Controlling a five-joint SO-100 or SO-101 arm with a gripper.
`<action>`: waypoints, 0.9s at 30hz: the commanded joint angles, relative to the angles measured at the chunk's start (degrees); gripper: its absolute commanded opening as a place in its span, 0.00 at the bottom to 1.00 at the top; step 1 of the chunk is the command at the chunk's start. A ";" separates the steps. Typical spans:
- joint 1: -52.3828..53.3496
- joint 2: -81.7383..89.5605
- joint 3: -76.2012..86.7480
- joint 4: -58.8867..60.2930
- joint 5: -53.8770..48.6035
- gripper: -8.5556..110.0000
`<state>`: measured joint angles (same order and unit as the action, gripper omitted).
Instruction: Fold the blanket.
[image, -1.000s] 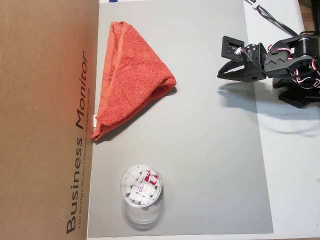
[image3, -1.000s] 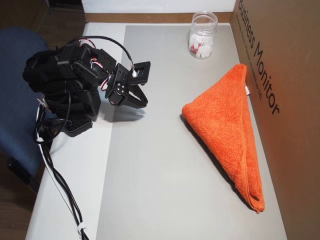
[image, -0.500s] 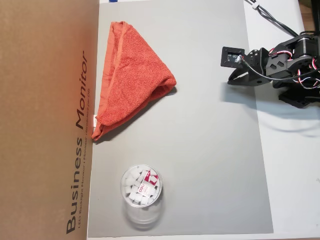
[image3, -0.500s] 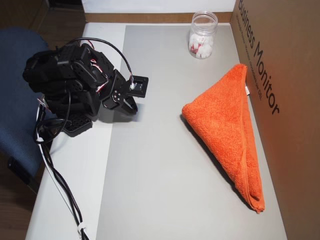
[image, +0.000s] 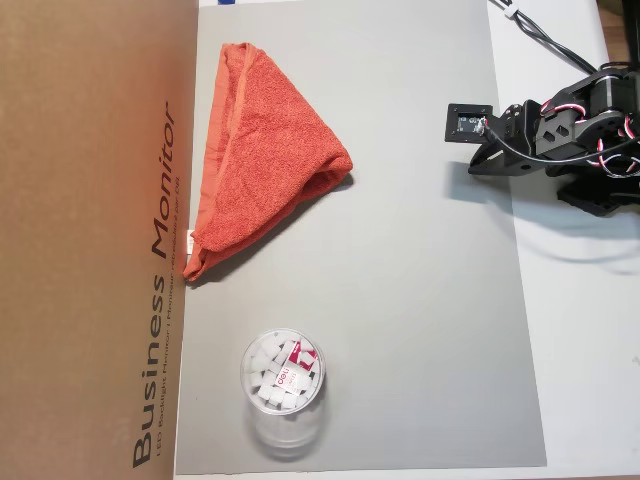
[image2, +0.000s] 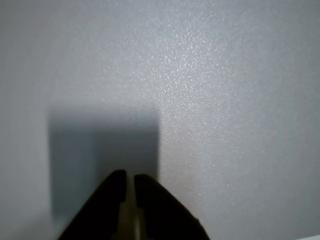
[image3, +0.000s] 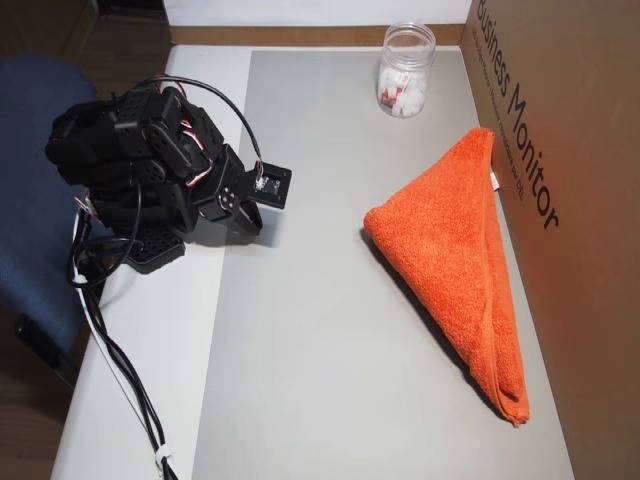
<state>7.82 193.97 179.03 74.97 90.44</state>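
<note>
The blanket (image: 265, 160) is an orange-red terry towel lying folded into a triangle on the grey mat, with its long edge against the cardboard box; it also shows in another overhead view as the blanket (image3: 450, 250). My gripper (image: 488, 160) is drawn back near the arm's base at the mat's edge, well apart from the blanket. In the wrist view the gripper (image2: 129, 175) points down at bare mat. Its two black fingertips are almost touching, with nothing between them. The gripper (image3: 240, 222) sits tucked under the wrist.
A clear cup (image: 283, 385) with white pieces stands on the grey mat (image: 400, 300) near the brown cardboard box (image: 90, 240). The cup (image3: 405, 70) is beyond the blanket's tip. Black cables (image3: 110, 350) trail from the arm's base. A blue chair (image3: 25, 200) stands beside the table.
The gripper has pulled back toward the arm's base, away from the blanket, and tipped downward. The blanket and cup have not moved.
</note>
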 joint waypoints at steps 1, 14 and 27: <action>-0.26 0.53 0.53 0.26 -0.26 0.07; -1.93 0.53 0.53 0.35 -0.70 0.07; -4.92 0.53 0.53 0.35 -0.70 0.07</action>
<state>2.55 194.06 179.12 75.23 90.00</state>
